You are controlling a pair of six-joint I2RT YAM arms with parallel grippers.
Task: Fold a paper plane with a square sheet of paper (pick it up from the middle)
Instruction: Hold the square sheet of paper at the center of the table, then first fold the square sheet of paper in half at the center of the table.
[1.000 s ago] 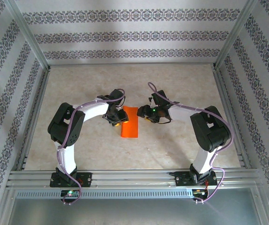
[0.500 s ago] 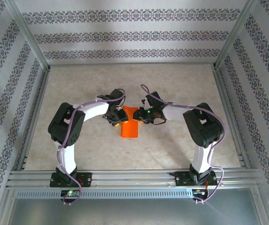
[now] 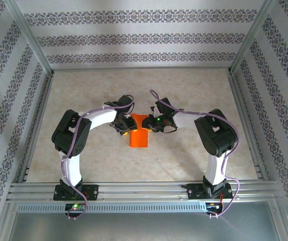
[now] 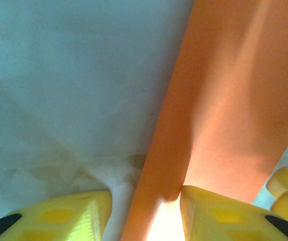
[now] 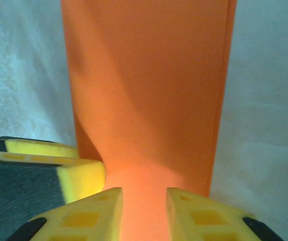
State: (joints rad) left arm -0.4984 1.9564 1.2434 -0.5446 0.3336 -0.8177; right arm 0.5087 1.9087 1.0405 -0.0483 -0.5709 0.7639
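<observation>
Paper (image 3: pixel 139 139): folded strip, middle of bench (image 3: pixel 199 95).
Left gripper (image 4: pixel 144 211): released, straddling its long edge.
Right gripper (image 5: pixel 144 203): narrowly parted over its middle.

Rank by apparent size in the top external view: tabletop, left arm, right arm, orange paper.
1. Tabletop, by far the largest.
2. Left arm and right arm: they look alike, so not ranked against each other.
3. Orange paper, smallest; its far end is partly covered.
</observation>
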